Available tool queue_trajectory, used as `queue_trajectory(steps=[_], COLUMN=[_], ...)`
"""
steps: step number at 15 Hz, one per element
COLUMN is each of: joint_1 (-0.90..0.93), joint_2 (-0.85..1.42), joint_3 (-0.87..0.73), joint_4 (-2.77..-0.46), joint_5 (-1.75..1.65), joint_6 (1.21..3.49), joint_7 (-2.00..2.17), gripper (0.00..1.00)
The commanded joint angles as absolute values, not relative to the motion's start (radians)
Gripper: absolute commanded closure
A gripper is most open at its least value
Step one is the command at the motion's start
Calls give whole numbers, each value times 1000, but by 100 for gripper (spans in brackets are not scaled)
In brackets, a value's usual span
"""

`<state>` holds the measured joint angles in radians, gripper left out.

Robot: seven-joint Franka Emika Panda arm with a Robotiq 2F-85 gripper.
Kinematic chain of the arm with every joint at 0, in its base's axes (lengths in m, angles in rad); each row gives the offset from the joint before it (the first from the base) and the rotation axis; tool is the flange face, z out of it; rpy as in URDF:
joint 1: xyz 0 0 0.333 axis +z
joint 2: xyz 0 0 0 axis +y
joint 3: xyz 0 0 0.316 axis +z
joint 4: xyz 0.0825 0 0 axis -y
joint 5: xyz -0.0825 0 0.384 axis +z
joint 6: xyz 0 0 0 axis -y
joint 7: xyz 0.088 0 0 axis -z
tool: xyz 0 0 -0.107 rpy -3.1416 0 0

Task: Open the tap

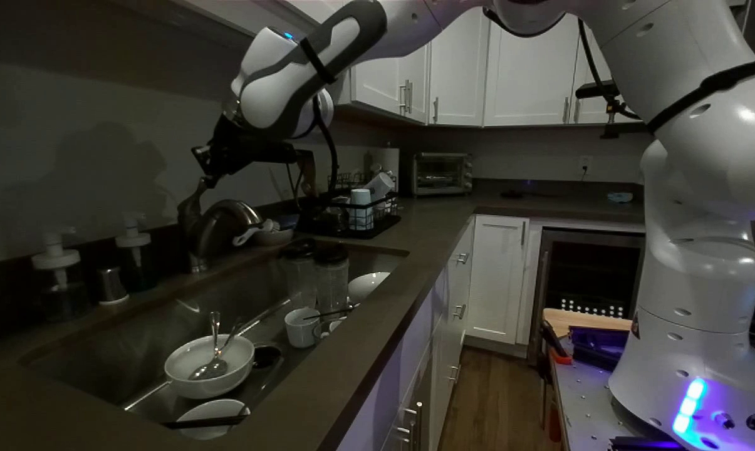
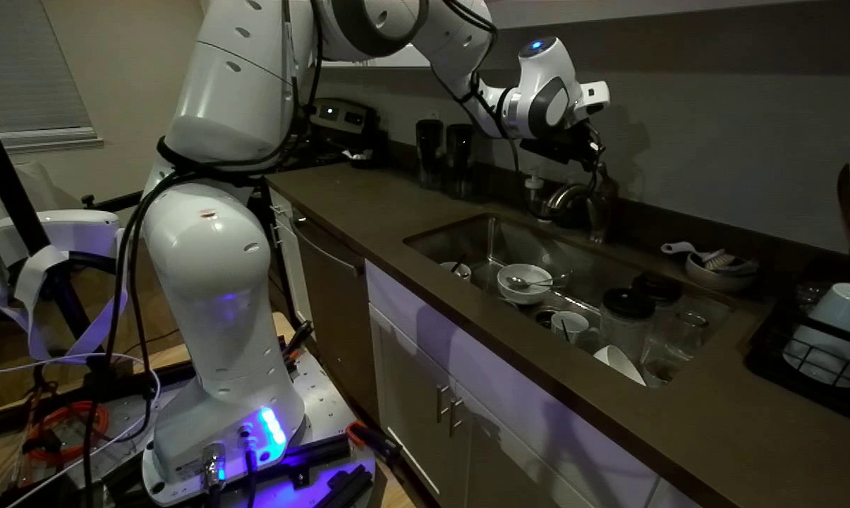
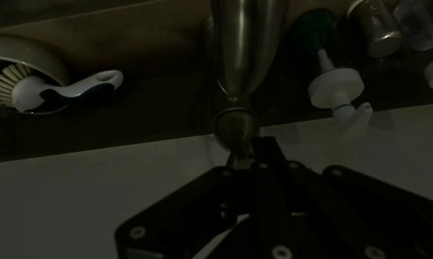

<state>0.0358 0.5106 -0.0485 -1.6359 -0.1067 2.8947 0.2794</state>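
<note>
The tap is a dark metallic faucet with an arched spout behind the sink; it also shows in an exterior view and from above in the wrist view. Its lever handle points up towards my gripper. My gripper is just above the tap, pointing down, and also shows in an exterior view. In the wrist view the fingertips are together with nothing seen between them, beside the tap's rounded top. The lever's end is partly hidden behind the fingers; I cannot tell whether they touch.
The sink below holds bowls, cups and jars. Soap bottles stand on one side of the tap. A bowl with a brush is on the other side. The wall is close behind. A dish rack stands farther along the counter.
</note>
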Motion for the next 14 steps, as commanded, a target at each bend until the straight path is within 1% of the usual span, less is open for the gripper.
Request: queue_trajectory(steps=[1, 14], joint_1=[39, 61], joint_2=[560, 644], joint_3=[-54, -106], joint_4=[-1556, -1412], joint_5=[-68, -90], joint_6=[2854, 2796], joint_7=[233, 259], gripper=[96, 96])
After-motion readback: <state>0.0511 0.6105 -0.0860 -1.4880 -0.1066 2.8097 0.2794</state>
